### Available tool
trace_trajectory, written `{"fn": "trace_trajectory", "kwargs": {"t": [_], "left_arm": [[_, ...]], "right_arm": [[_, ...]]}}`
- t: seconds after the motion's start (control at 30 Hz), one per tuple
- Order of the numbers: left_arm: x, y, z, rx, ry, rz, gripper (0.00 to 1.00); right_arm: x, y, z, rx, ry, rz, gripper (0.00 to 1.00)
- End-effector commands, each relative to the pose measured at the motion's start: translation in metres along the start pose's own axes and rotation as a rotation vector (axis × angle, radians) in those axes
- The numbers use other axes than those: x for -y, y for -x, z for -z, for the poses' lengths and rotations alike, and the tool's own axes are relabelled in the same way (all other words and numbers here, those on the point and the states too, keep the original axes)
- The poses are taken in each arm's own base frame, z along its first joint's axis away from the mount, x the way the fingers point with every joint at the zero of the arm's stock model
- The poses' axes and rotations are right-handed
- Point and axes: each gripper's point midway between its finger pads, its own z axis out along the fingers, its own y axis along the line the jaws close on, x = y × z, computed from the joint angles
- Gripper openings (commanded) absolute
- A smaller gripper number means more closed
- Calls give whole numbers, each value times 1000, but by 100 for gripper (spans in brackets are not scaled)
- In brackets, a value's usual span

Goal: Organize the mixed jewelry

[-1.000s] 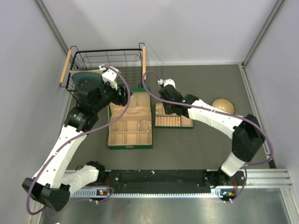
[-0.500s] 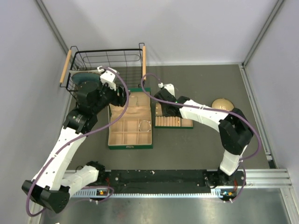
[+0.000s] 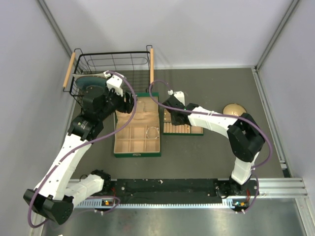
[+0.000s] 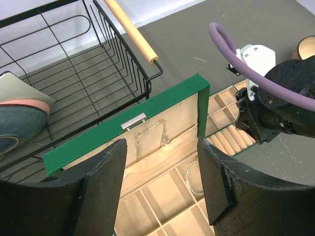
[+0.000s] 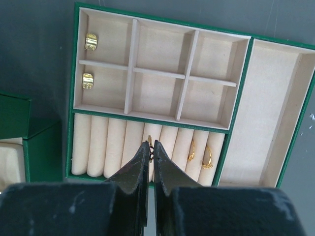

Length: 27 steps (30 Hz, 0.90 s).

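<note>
Arms both stretch away from their bases: the right arm [image 3: 216,123] folds sharply at its elbow and runs leftward, low over the small green tray [image 5: 275,108], while the left arm [image 3: 69,152] climbs toward the far left, its wrist close to the wire basket [image 3: 110,61]. The right gripper [image 5: 150,147] points down at the tray's row of beige ring rolls [image 5: 106,145], its jaws clenched on a tiny gold ring [image 5: 149,140] right at the groove between two middle rolls. Two more rings [image 5: 192,150] sit in grooves just to the right, and a further pair [image 5: 90,41] lies in the tray's two left compartments. The left gripper [image 4: 161,147] hangs spread wide and empty above the open lid [image 4: 133,120] of the large green box [image 3: 137,154], where a chain [image 4: 147,137] lies against the lining. The silver bracelet [image 4: 188,176] rests in a compartment of that box, near its right wall. The basket, holding a blue-green plate [image 4: 15,129], stands directly behind the lid; a tan bowl [image 3: 235,110] sits well apart on the right.
</note>
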Motion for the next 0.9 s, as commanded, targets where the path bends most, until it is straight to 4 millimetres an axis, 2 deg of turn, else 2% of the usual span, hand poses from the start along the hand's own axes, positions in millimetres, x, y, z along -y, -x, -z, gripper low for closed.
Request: {"fn": "trace_trajectory", "kwargs": {"t": [0.0,0.43,0.87], "left_arm": [[-3,15,6,64,21,2,64],[-4,12,3,62,19,9,64],[-3,8,-1,56,10,9,64]], "right_arm": [[-4,-1,-3,22,-9,-13,0],[5,-14,-14,-6,-25,-14,0],[8,-17,-21,-20,-36,-22,0]]}}
